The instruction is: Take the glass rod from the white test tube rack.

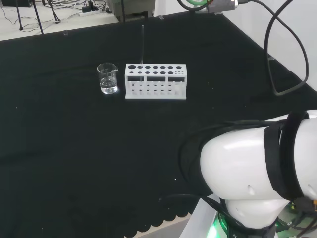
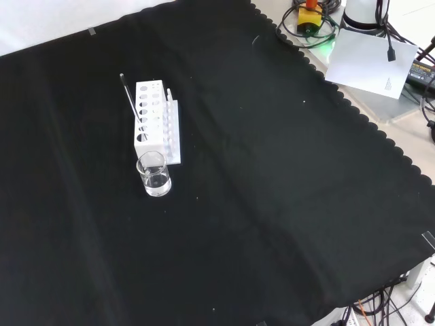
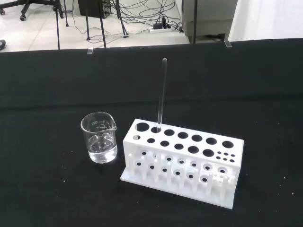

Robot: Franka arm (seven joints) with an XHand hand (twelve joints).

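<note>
A white test tube rack [image 1: 156,82] [image 2: 156,122] [image 3: 182,161] stands on the black cloth. A thin clear glass rod [image 1: 142,45] [image 2: 130,99] [image 3: 162,92] sticks up out of one of the rack's back-row holes, near the end that faces the beaker. In the wrist view the rod stands nearly upright and well above the rack's top. In the front view it leans toward the upper left.
A small glass beaker [image 1: 108,78] [image 2: 154,174] [image 3: 99,137] with a little clear liquid stands close beside the rack's end. The arm's white link [image 1: 262,173] fills the head view's lower right. Cables and papers lie beyond the cloth's scalloped edge [image 2: 353,109].
</note>
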